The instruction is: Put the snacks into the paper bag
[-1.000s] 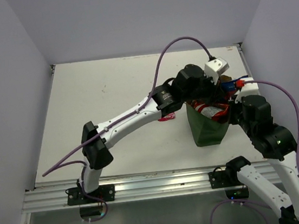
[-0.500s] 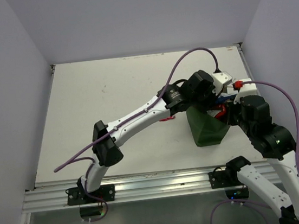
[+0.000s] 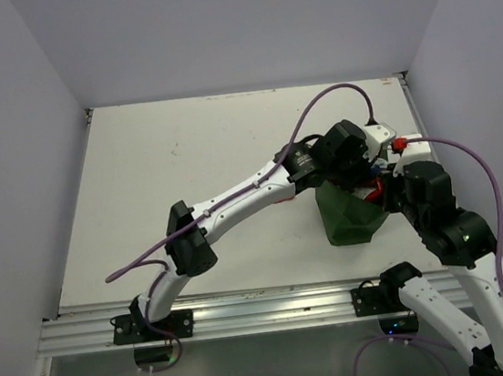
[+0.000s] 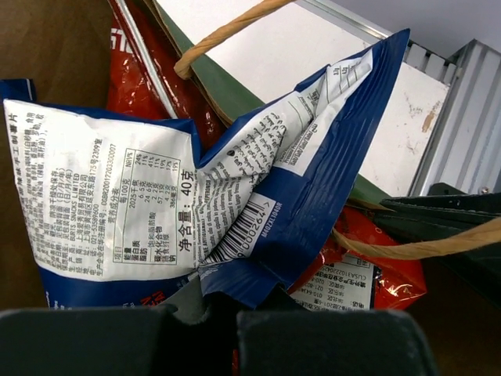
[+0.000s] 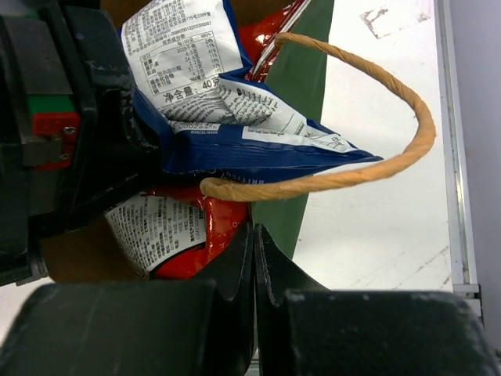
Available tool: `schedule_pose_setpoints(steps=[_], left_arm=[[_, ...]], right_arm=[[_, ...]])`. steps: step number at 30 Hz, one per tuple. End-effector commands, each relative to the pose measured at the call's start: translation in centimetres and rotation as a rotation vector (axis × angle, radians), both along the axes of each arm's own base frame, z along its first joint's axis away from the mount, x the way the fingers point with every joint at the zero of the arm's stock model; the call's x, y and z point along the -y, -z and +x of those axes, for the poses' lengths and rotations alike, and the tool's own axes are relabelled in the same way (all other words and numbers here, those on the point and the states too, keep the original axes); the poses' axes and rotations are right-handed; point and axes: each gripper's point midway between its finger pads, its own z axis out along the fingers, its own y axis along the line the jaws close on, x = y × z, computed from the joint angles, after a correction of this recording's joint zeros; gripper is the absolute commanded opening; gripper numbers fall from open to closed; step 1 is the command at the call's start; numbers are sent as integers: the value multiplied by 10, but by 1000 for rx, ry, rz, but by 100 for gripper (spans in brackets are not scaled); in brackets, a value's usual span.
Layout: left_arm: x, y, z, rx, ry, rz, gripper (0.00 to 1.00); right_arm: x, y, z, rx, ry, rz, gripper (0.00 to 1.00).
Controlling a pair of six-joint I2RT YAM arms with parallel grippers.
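Observation:
The dark green paper bag (image 3: 348, 222) stands upright at the table's right side. My left gripper (image 4: 223, 313) is shut on the lower edge of a blue bag (image 4: 297, 180) with a white label. It holds that bag in the paper bag's mouth, over red packets (image 4: 391, 266) lying inside. In the top view the left wrist (image 3: 350, 150) covers the opening. My right gripper (image 5: 254, 258) is shut on the paper bag's green wall (image 5: 301, 78) at the rim, below a rope handle (image 5: 376, 168). The blue bag (image 5: 235, 149) and a red packet (image 5: 188, 235) show there too. A pink sliver (image 3: 281, 201) peeks from under the left forearm.
The white table's right edge and its metal rim (image 5: 458, 157) run close beside the bag. A metal rail (image 3: 266, 310) lines the near edge, by the arm bases. Grey walls close in the table on three sides.
The left arm has reached lower, carrying the blue bag down over the paper bag's mouth. The right gripper has kept its hold on the rim.

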Motion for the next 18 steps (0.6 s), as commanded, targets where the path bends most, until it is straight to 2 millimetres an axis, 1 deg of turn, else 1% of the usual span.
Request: schedule_pose_setpoints(steps=[1, 2, 3, 4, 5, 6, 7, 8, 9, 10, 11, 12, 13, 14, 16, 17, 18], left_arm=[[-42, 7, 8, 33, -107, 146, 0], [-42, -16, 12, 67, -131, 94, 0], [-35, -44, 17, 113, -144, 1, 11], [-42, -92, 17, 162, -163, -104, 18], [-46, -118, 18, 194, -184, -178, 19], [-43, -138, 20, 233, -196, -274, 19], [-61, -187, 15, 279, -226, -387, 19], [-70, -208, 14, 304, -247, -454, 21], [-74, -221, 15, 332, -271, -533, 27], [-104, -264, 9, 378, -320, -642, 28], [-117, -278, 8, 400, -351, -705, 32], [-125, -275, 10, 423, -387, -771, 43], [-160, -293, 12, 449, -501, -830, 45], [-170, -273, 19, 454, -562, -794, 45], [-202, -252, 38, 438, -745, -735, 46], [-205, -225, 45, 409, -758, -678, 46], [-223, -195, 66, 376, -805, -589, 46]], right_arm=[[-6, -20, 5, 82, -28, 35, 0], [-7, -20, 5, 82, -27, 36, 0], [-6, -20, 5, 82, -26, 36, 0], [-6, -20, 5, 82, -26, 36, 0], [-7, -20, 5, 80, -27, 35, 0], [-7, -20, 5, 80, -29, 36, 0], [-6, -20, 5, 80, -26, 35, 0], [-6, -20, 5, 81, -24, 36, 0], [-6, -20, 5, 81, -25, 34, 0], [-6, -19, 5, 79, -24, 35, 0], [-6, -20, 5, 81, -24, 35, 0], [-6, -20, 5, 82, -25, 34, 0], [-5, -20, 5, 83, -20, 34, 0], [-5, -21, 5, 84, -20, 34, 0], [-5, -22, 4, 92, -20, 36, 0], [-4, -22, 3, 92, -17, 35, 0], [-4, -22, 3, 92, -19, 36, 0]])
